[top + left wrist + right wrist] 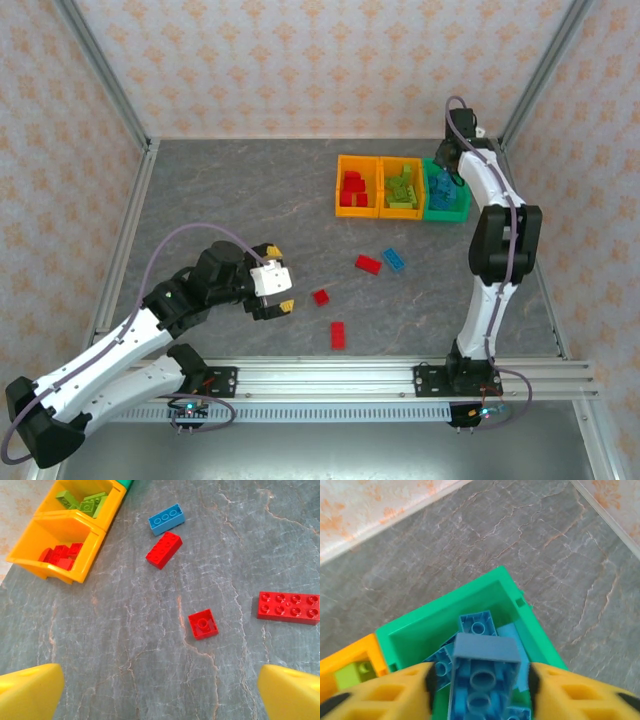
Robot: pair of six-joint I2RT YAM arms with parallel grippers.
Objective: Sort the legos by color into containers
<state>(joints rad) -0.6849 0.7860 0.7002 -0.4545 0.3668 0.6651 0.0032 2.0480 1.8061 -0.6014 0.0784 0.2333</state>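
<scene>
On the table, toward its far right corner: three containers stand in a row along the far edge, side by side. Their long axes run from near edge to far edge.
Left container point(340, 190): orange, with red legos inside.
Middle container point(402, 213): orange, with lime green legos lying at mixed angles.
Right container point(445, 216): green, with blue legos piled in it. From above the arm covers part of it.
Right gripper point(481, 685): it is above the green one and points down into it. The jaws are parted, and a thin gap shows on each side of the brick between them, so the brick is released and not pinched.
Blue lego between the jaws point(482, 652): its hollow underside faces the wrist camera and its long axis runs along the fingers. Its lower end is cut off by the frame edge.
Left gripper point(280, 278): it is over the left middle of the table, with the jaws spread wide and nothing in them.
Long red lego point(338, 335): it is the closest to the near edge, studs up, and its long axis points from near edge to far edge.
Square red lego point(320, 297): it lies a little farther from the near edge, and its top is hard to read.
Red lego point(368, 264) and blue lego point(394, 260): they lie between the square one and the containers, both diagonal to the table edges. They are very close; whether they touch, I cannot tell.
</scene>
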